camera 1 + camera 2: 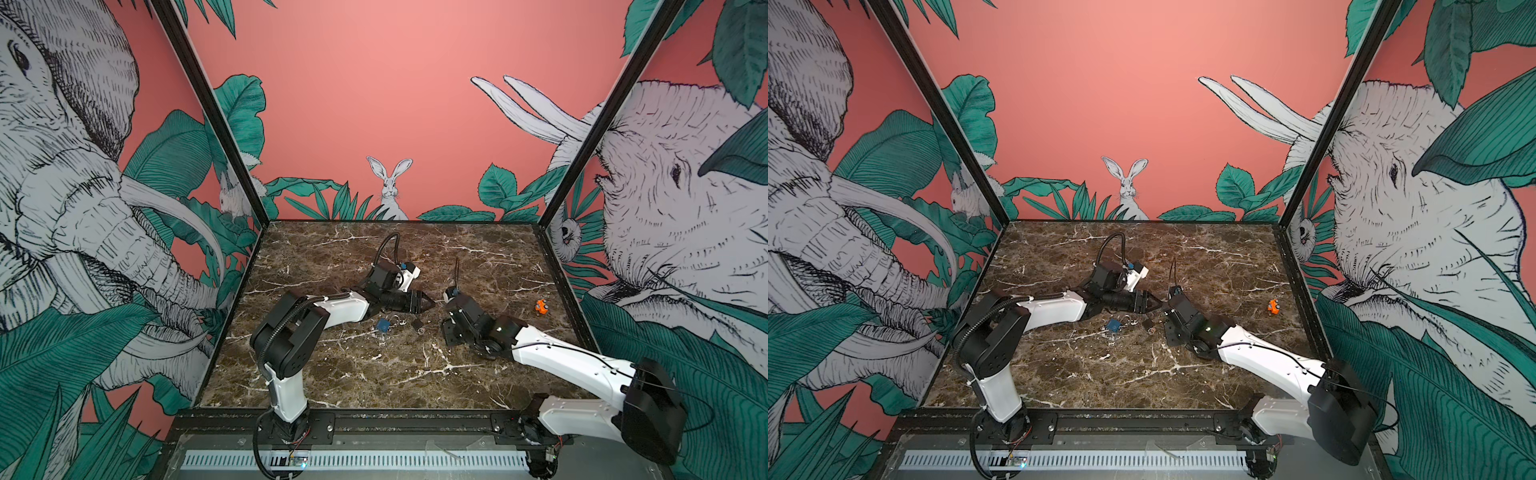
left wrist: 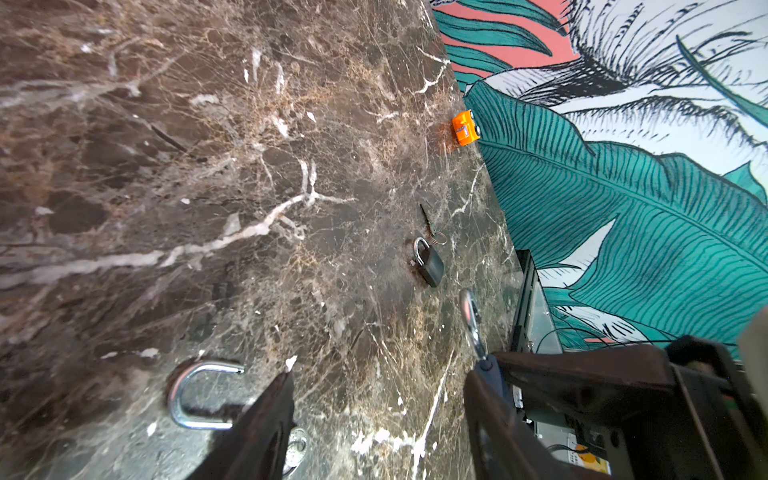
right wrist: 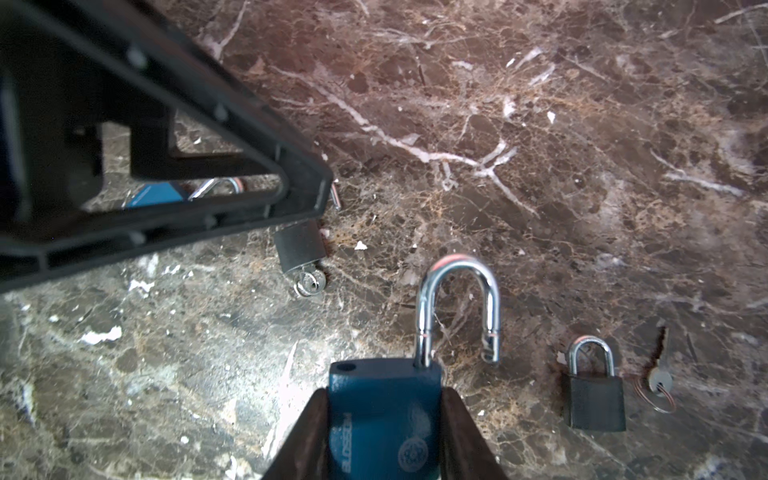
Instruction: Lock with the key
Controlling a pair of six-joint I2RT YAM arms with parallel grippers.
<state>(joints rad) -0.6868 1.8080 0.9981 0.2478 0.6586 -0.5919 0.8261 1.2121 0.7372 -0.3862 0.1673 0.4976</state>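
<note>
Pinching blue padlock (image 3: 383,409) in right gripper (image 3: 384,392), shackle unlatched. Holding left gripper (image 2: 380,378) wide just beside it, over table (image 2: 124,166).

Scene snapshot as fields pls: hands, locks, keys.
left hand: open, empty
right hand: shut on blue padlock
shackle: open, free end out of the body
second blue padlock: on table, near left hand
keyed dark padlock: on table, inserted key in keyhole
shut dark padlock: shackle closed, loose key beside it
toy car: orange, apart, toward right wall
key in held padlock: cannot tell
</note>
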